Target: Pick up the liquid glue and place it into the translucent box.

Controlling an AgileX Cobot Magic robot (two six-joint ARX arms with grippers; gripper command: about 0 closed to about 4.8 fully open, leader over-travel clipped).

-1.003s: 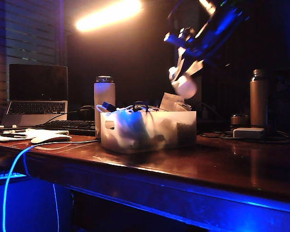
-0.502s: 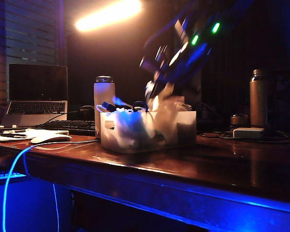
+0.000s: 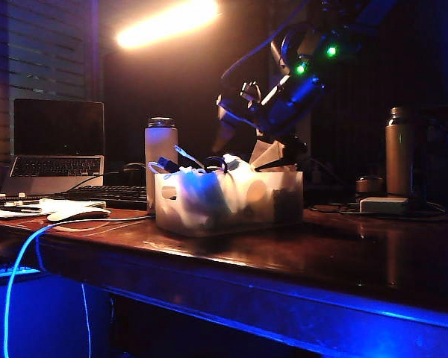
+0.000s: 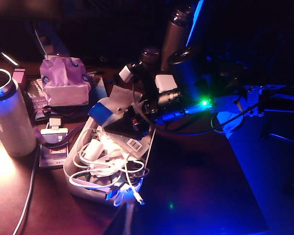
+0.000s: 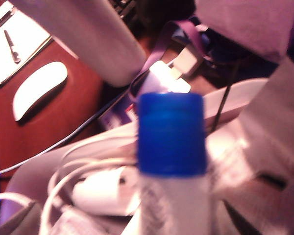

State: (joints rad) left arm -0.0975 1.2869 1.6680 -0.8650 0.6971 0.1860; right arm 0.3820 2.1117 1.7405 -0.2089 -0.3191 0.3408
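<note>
The liquid glue is a pale bottle with a blue cap. It fills the right wrist view close up, standing in line with the camera over the cables inside the translucent box. My right gripper hangs low over the middle of the box, and its fingers look spread apart. The left wrist view shows the right gripper dipping into the box among papers and white cables. I cannot tell whether the fingers still touch the bottle. In the exterior view the bottle is lost among the box's contents. My left gripper is out of view.
A tall white flask stands just behind the box's left end. A dark flask and a white adapter block are at the right. Laptop, keyboard and mouse lie at the left. A tissue pack sits behind the box.
The right arm swung down and leftwards, carrying the bottle from high above the box's right end to low over its middle. The bottle no longer hangs in plain sight, and the fingers now look spread.
</note>
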